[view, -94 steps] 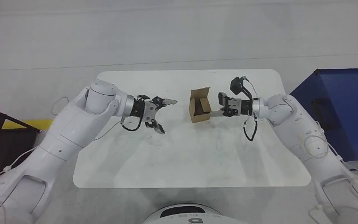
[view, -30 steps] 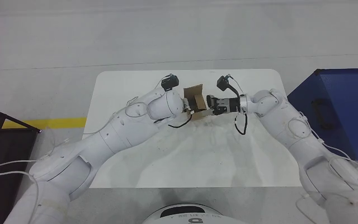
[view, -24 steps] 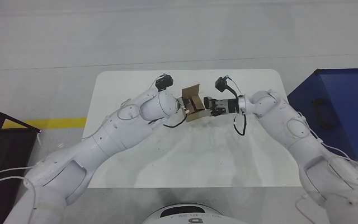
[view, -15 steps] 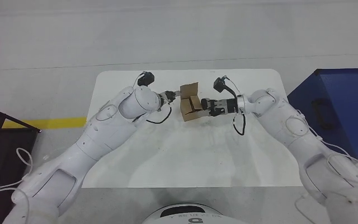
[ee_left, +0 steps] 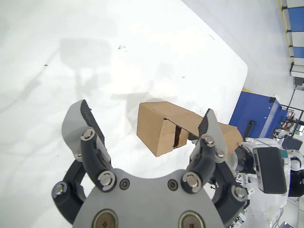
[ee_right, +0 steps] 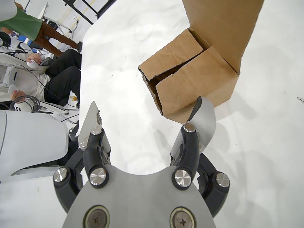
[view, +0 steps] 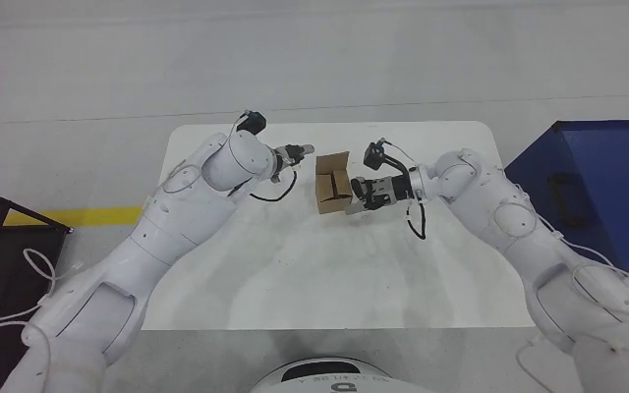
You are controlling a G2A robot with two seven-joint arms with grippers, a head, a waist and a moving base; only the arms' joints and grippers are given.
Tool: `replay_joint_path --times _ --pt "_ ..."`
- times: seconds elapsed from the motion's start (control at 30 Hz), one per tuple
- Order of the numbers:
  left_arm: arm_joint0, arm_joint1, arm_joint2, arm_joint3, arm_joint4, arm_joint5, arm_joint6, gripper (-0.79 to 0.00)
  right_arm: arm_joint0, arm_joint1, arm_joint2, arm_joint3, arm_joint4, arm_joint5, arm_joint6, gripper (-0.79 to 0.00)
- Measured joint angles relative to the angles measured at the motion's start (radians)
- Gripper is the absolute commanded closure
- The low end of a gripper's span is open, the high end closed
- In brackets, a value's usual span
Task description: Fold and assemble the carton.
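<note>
Brown cardboard, the carton sits upper centre of the top view on the white bench, two flaps folded in (a larger flap stands open). The left tool hangs spread wide just left of it, apart; the right tool, also spread, has one finger at the carton's right side.

White bench, rounded corners, sitting on a pale grey floor under bright, even light. Off the left side, a yellow stripe runs along the floor beside a black frame. Off the right, a blue cabinet stands close to the bench edge.
</note>
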Motion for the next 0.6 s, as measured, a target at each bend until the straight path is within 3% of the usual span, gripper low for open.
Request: replay_joint_path --times 0.13,0.33,0.47,0.6 --pt "-0.025 -0.027 0.046 0.024 -0.008 -0.012 -0.028 -0.785 0.011 -0.001 0.005 0.010 -0.110 0.026 -0.041 -0.742" --pt "-0.032 -0.040 0.061 0.042 0.004 -0.037 -0.055 -0.785 -0.006 0.002 0.017 -0.018 -0.273 0.055 -0.139 -0.680" --pt "-0.022 -0.033 0.063 0.016 0.037 -0.048 -0.093 -0.785 -0.018 0.003 0.021 -0.039 -0.341 0.081 -0.170 -0.662" --pt "0.001 -0.020 0.064 -0.029 0.087 -0.045 -0.125 -0.785 -0.023 0.000 0.019 -0.056 -0.364 0.075 -0.173 -0.582"
